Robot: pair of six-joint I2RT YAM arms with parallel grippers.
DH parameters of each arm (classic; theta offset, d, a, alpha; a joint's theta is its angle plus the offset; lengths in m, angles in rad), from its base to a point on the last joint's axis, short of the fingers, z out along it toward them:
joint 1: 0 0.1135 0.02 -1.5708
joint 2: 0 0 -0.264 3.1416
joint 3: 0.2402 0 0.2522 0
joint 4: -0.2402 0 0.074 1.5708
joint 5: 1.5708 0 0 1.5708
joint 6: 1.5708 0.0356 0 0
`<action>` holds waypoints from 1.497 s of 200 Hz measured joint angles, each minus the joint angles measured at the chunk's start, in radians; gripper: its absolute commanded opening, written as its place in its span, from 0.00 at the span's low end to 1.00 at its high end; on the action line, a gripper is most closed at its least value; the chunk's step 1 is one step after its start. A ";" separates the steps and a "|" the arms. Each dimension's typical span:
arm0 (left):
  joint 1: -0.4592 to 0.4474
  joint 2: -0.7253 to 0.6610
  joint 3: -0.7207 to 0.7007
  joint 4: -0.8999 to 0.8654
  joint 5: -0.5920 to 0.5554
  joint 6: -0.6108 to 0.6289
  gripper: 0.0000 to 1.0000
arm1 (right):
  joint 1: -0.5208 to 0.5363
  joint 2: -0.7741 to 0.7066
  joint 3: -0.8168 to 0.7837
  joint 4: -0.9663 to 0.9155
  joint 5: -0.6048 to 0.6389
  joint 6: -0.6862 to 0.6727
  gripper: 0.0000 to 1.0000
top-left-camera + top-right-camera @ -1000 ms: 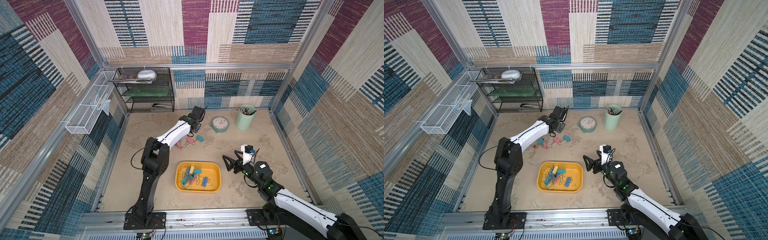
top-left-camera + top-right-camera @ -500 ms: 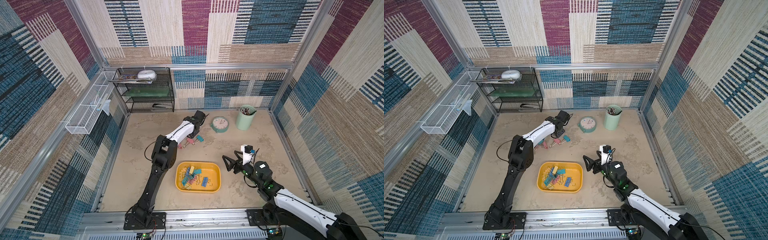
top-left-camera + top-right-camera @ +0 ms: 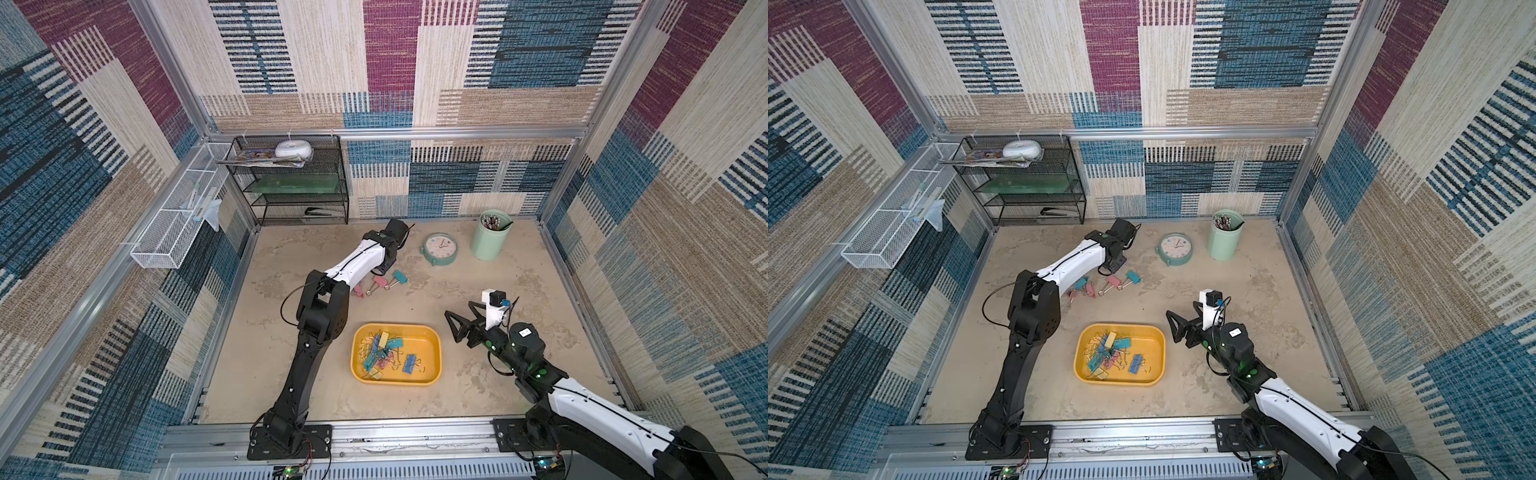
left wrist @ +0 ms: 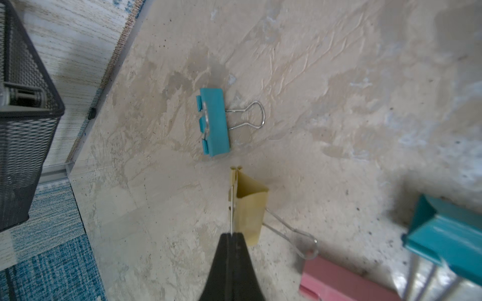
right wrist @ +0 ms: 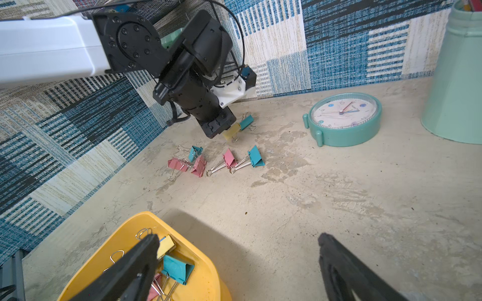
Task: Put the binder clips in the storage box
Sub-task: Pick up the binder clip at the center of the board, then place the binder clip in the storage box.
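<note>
Pink binder clip (image 4: pixel 339 281) cut off at edge, left wrist view. Teal binder clip (image 4: pixel 448 232) there blurred, also cut. Yellow-orange plastic tray (image 5: pixel 146 217) cropped, right wrist view.

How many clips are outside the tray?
7: a yellow one in the left hand, a teal one lying near it, and five grouped nearby: three pink, two teal. Others may hide under the arm.

Storage box (image 3: pixel 395 326) sits front-centre on our table (image 3: pixel 490 286), binder clips (image 3: pixel 384 353) heaped in it. We note loose clips (image 3: pixel 1111 282) behind it; clock (image 3: pixel 440 248) farther back, pen cup (image 3: pixel 489 243) to its right, shelf (image 3: pixel 299 183) in the back-left corner.
</note>
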 measured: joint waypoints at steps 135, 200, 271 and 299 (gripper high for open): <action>-0.209 -0.660 -0.513 -0.030 0.327 -0.480 0.00 | 0.000 -0.021 0.000 -0.006 0.023 -0.011 0.99; -0.415 -0.775 -0.810 0.034 0.388 -0.650 0.00 | 0.000 -0.037 0.000 -0.008 0.046 0.001 0.98; -0.455 -0.745 -0.978 0.162 0.484 -0.756 0.00 | 0.000 -0.056 -0.007 -0.018 0.076 0.004 0.98; -0.455 -0.709 -0.980 0.185 0.486 -0.766 0.03 | 0.000 -0.056 -0.007 -0.021 0.076 0.004 0.98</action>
